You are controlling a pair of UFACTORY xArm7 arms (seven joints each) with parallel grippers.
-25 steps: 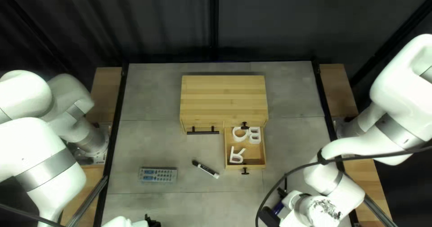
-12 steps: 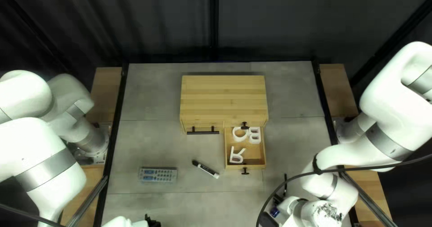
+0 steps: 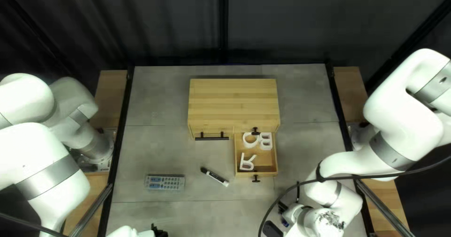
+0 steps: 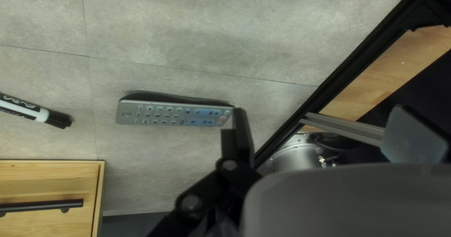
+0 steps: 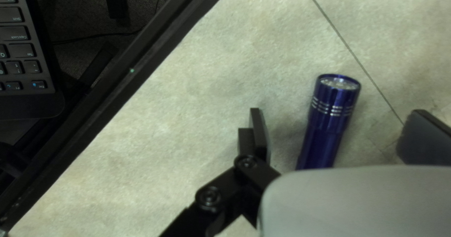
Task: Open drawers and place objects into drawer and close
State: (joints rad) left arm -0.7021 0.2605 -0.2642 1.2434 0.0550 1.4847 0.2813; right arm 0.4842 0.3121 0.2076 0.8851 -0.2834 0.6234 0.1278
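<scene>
"Where was the blue flashlight (image 5: pixel 329 124) to be found?"

"It was seen lying on the gray surface (image 3: pixel 305 96), between the spread fingers of the right pincer (image 5: pixel 336 111), untouched by either. The left pincer (image 4: pixel 319 108) was spread too, with nothing held."

"And how was it expected to handle?"

"It was judged stiff and fairly light, not fragile, but smooth enough to be rolled or let slip if nudged. The barrel was thought best gripped crosswise, just behind the ringed head, though its tail end was hidden. Once the fingers were lined up evenly, it could be squeezed."

"What about the containers?"

"In the wooden cabinet (image 3: pixel 234 101), the right-hand drawer (image 3: pixel 256 174) was pulled out, and three white letters (image 3: pixel 242 162) were held in it: two at the back, one near the front. Some bare floor was left beside the front one, so a careful placement was called for. The left-hand drawer, fitted with a black bar handle (image 3: pixel 211 138), was shut. The dry-erase marker (image 3: pixel 215 176) and the remote control (image 3: pixel 165 182) were left outside."
</scene>
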